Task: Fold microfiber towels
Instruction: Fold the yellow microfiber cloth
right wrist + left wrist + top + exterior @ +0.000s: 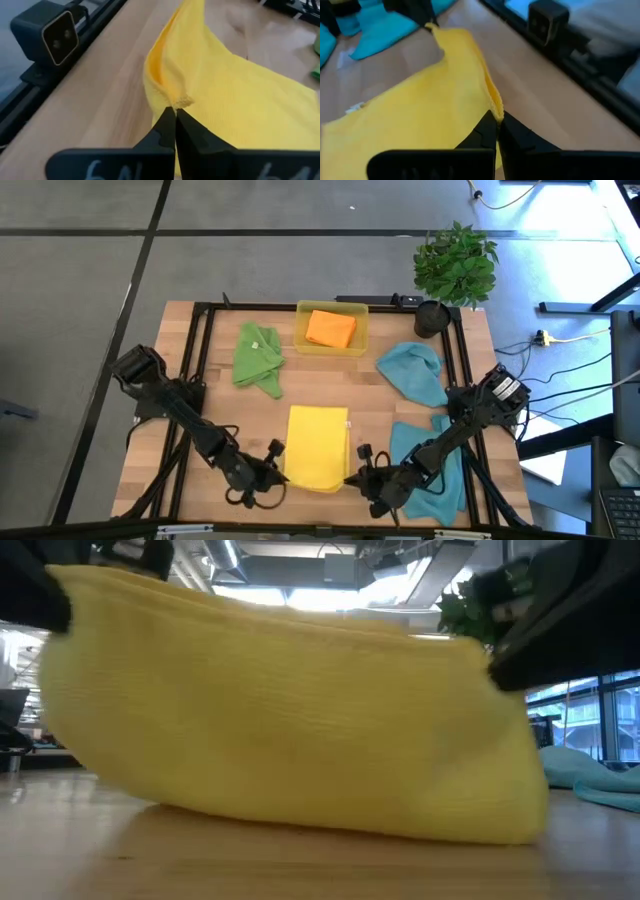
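- High view shows the yellow towel [318, 446] at the near middle of the wooden table [200, 380], folded over, it seems.
- Left gripper [276, 467] pinches its near left corner; right gripper [357, 474] pinches the near right corner — both squeezed tight.
- Two teal-blue towels [415, 372] lie to the right.
- Farther back: the green towel [258, 357], and the orange towel [331, 328] in the yellow tray [300, 340].

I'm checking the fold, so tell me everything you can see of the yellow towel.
The yellow towel is a soft, finely ribbed cloth with stitched hems, doubled over into a tall rectangle at the table's front middle. The left gripper and right gripper are each shut on a near corner, lifting that edge so the doubled cloth sags between them; the rest lies on the wood.
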